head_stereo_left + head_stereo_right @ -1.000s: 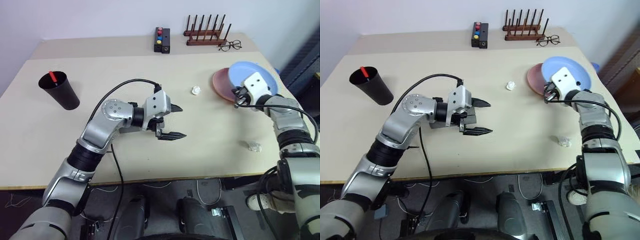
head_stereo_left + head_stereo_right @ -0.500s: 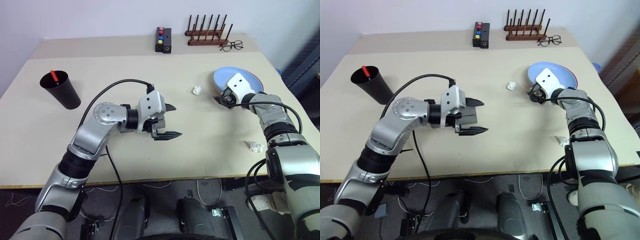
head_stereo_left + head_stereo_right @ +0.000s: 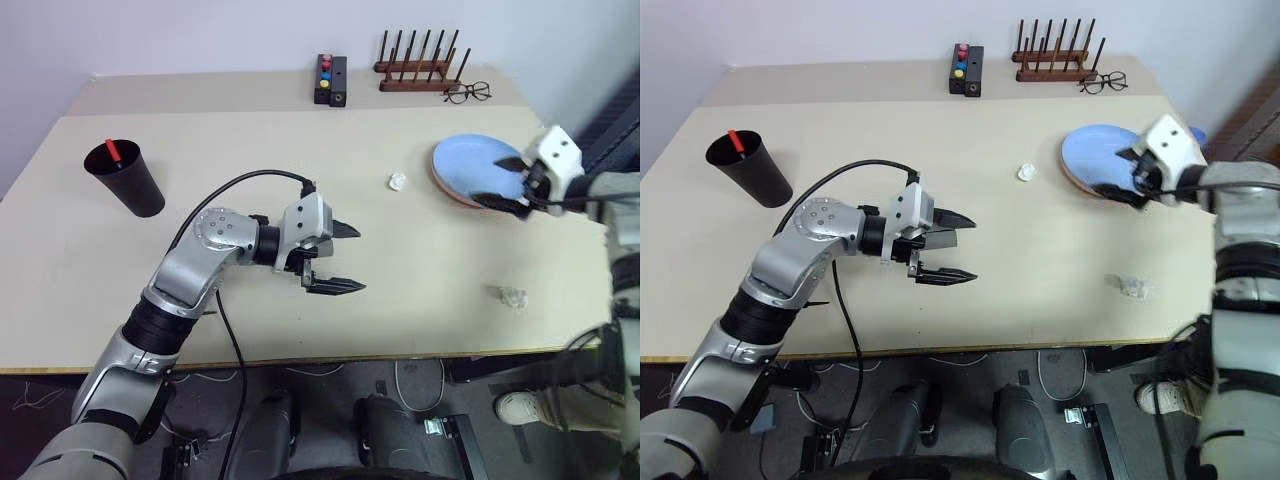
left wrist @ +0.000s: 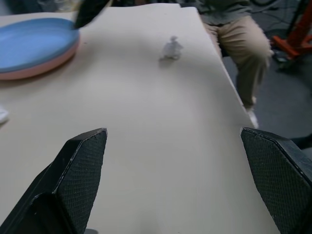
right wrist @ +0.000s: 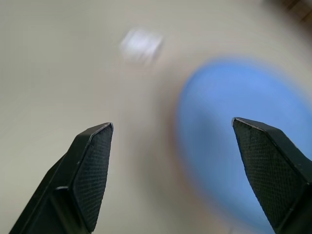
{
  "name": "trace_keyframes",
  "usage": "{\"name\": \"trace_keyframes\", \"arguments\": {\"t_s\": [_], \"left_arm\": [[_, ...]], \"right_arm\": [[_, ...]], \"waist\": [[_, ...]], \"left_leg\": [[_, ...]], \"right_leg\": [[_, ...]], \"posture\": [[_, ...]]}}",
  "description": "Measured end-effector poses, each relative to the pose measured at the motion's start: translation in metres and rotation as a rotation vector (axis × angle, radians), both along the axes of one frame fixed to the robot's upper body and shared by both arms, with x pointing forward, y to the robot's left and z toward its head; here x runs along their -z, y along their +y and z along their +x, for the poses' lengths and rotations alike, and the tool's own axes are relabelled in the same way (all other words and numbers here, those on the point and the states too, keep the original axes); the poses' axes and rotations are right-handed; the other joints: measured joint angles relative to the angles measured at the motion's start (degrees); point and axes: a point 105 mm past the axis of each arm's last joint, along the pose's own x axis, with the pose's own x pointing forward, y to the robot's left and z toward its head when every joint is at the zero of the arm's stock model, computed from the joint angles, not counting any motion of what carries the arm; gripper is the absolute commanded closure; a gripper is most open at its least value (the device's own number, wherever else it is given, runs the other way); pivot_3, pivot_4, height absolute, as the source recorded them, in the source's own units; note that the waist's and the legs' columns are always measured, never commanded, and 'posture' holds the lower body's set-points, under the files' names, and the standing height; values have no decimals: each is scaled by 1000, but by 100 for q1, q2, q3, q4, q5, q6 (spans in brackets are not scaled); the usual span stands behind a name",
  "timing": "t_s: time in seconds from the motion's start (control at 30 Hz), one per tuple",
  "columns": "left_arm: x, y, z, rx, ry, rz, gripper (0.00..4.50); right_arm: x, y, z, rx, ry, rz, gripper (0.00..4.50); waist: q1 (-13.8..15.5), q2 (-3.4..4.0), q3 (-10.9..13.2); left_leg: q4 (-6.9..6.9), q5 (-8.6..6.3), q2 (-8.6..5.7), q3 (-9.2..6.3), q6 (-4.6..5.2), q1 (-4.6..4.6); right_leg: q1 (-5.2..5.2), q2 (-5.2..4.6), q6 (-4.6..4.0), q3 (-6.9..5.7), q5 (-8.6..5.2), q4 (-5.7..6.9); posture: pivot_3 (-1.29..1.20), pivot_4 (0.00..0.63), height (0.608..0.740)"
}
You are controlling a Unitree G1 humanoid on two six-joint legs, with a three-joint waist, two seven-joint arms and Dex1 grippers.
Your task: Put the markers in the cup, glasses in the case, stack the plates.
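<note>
Just beside the stacked plates (image 3: 478, 168), wide-spread empty right gripper (image 3: 510, 182) at their near-right rim.

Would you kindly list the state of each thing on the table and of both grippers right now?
blue plate: stacked on the pink plate.
black cup: upright, a red-capped marker standing inside.
wire-framed eyeglasses: unfolded, beside the wooden rack.
left gripper: open, holding nothing.
right gripper: open, at the plates' near edge.

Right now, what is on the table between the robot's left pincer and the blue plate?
A small crumpled white scrap lies between the left pincer and the blue plate; otherwise bare tabletop, seen in both eye views.
</note>
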Motion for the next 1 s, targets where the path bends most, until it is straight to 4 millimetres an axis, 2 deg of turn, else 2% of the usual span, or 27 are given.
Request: {"name": "trace_keyframes", "arguments": {"t_s": [0.13, 0.27, 0.43, 0.57, 0.83, 0.93, 0.97, 1.0], "left_arm": [[-3, -12, 1, 55, -13, -12, 0], [-2, -15, 4, 75, -18, -16, 0], [-1, -18, 5, 88, -23, -12, 0], [0, -18, 5, 91, -22, -7, 0], [1, -15, 6, 86, -25, 4, 0], [0, -15, 5, 90, -29, 7, 0], [0, -14, 5, 89, -30, 10, 0], [0, -13, 5, 88, -33, 14, 0]], "right_arm": [[22, -21, -41, -9, 181, -2, 521], [38, -35, -65, 25, 297, 15, 521], [52, -35, -79, 25, 373, 37, 521], [57, -31, -82, 19, 400, 56, 521], [71, -10, -82, -45, 443, 88, 521], [74, -3, -82, -62, 459, 91, 1320], [75, -2, -82, -65, 463, 87, 1715], [76, -1, -81, -68, 465, 83, 2299]], "waist": [[-7, 3, -1], [-44, 9, -4], [-10, 9, -4], [-4, 9, -4], [-4, 9, -4], [4, 9, -4], [3, 8, -4], [1, 9, -4]], "left_leg": [[0, -1, 3, 2, 2, 1], [-1, -2, 3, 15, 3, 13], [1, -2, 3, 14, 4, 13], [3, -2, 2, 14, 4, 13], [3, -3, 2, 14, 4, 13], [3, -3, 2, 14, 4, 13], [3, -3, 2, 13, 4, 13], [3, -3, 2, 13, 4, 13]], "right_leg": [[-2, 1, 0, 2, 0, 4], [-1, 1, 0, 15, 0, 6], [0, -1, 1, 16, 0, 6], [1, -1, 1, 16, 0, 6], [0, -1, 1, 16, 0, 6], [1, -2, 1, 16, 0, 6], [1, -1, 1, 16, 0, 6], [1, -1, 1, 16, 0, 6]], "posture": [[0, 150, 740], [0, 150, 740], [0, 150, 740], [0, 150, 740], [0, 150, 740], [0, 150, 740], [0, 150, 740], [0, 150, 740]]}}
